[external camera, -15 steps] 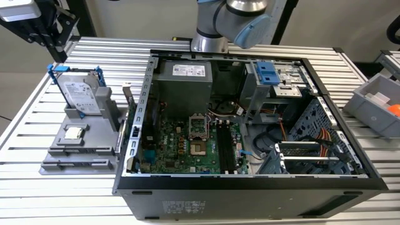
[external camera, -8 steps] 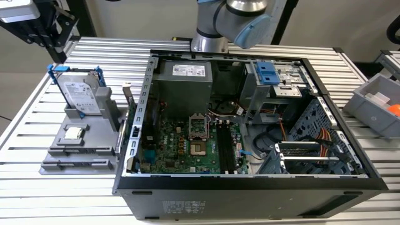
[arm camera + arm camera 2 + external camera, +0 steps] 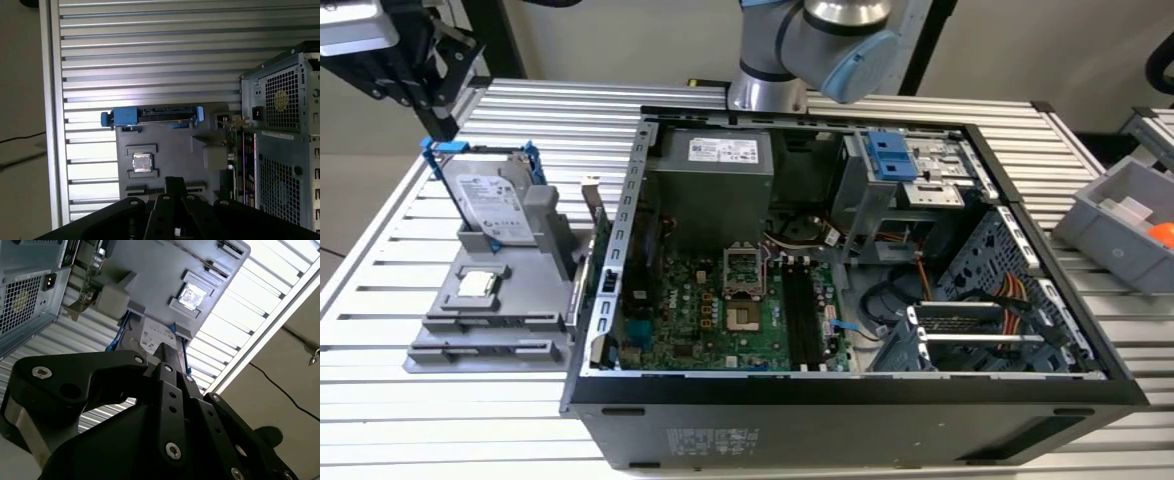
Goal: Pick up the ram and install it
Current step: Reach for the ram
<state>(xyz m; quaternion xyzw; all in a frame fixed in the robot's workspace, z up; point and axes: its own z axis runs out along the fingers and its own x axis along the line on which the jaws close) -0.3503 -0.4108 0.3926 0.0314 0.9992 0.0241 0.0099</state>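
- My end effector (image 3: 443, 122) is closed and holds nothing. It hangs over the counter (image 3: 374, 420) at the exterior view's left.
- The grey holder (image 3: 170, 140) sits below it, beside the open computer case (image 3: 854, 400).
- The ram (image 3: 147, 190) appears to sit in the holder's long slot just past the processor chip (image 3: 141, 163). I cannot tell for certain.
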